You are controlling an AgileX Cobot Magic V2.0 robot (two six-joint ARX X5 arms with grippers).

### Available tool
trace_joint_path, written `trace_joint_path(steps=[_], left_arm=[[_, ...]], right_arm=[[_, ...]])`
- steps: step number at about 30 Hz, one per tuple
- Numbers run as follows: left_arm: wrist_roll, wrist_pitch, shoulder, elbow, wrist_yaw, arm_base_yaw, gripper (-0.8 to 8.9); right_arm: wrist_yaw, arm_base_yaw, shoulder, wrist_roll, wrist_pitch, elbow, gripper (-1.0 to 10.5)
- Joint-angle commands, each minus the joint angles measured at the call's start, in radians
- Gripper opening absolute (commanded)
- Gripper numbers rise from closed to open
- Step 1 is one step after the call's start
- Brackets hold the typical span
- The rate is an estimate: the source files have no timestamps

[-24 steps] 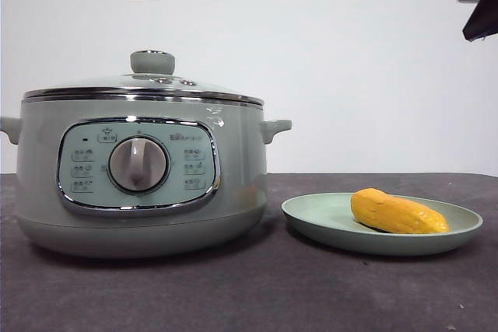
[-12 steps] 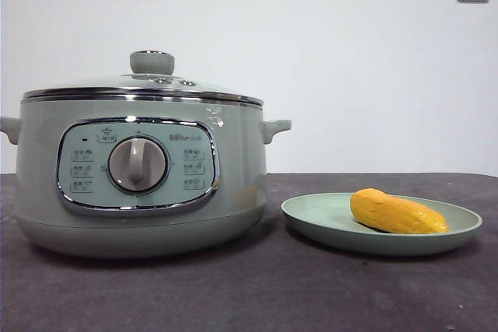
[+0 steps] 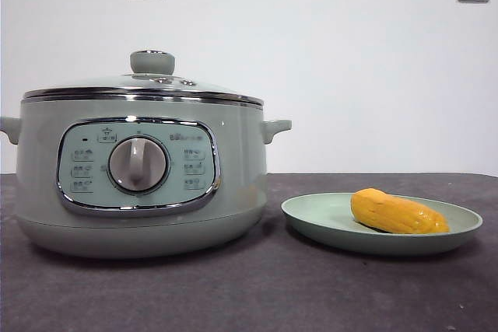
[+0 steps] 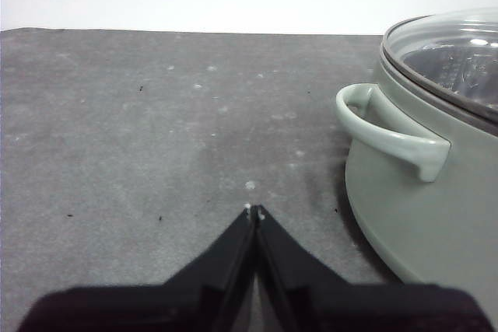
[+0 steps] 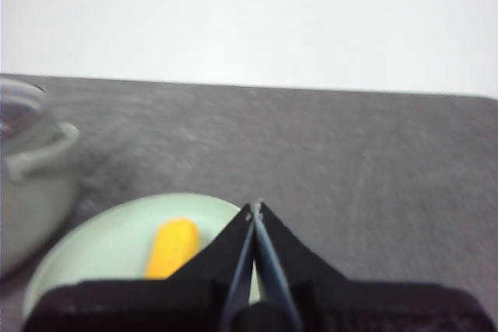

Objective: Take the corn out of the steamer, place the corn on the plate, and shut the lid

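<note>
Grey tabletop [image 3: 257,293]: front view shows corn [image 3: 398,214] on plate [image 3: 311,219], lid [image 3: 144,87] on steamer [image 3: 241,184] — not my grippers. Wrist views do — left gripper [image 4: 254,209] and right gripper [image 5: 255,207], jaws pressed together, empty.

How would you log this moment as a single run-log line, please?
corn: on plate | lid: on steamer | left gripper: shut, empty | right gripper: shut, empty

Right gripper [image 5: 255,209]: jaws pressed together, empty, drawn back from the plate.
Corn [image 5: 173,246]: lying on the plate [image 5: 93,246].
Steamer [image 5: 31,184]: beside the plate, blurred.
</note>
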Motion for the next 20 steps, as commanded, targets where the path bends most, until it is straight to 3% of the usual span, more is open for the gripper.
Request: trace_joint_path(steps=[1, 14, 20], left_arm=[[-0.007, 0.001, -0.003, -0.014, 0.007, 0.005, -0.03], [-0.007, 0.001, -0.003, -0.014, 0.007, 0.005, -0.03], [-0.007, 0.001, -0.003, -0.014, 0.007, 0.005, -0.03]], right_arm=[[0.003, -0.017, -0.044, 0.0, 0.011, -0.048, 0.0], [0.01, -0.028, -0.108, 0.026, -0.078, -0.128, 0.0], [0.006, -0.027, -0.1, 0.093, -0.082, -0.128, 0.0]])
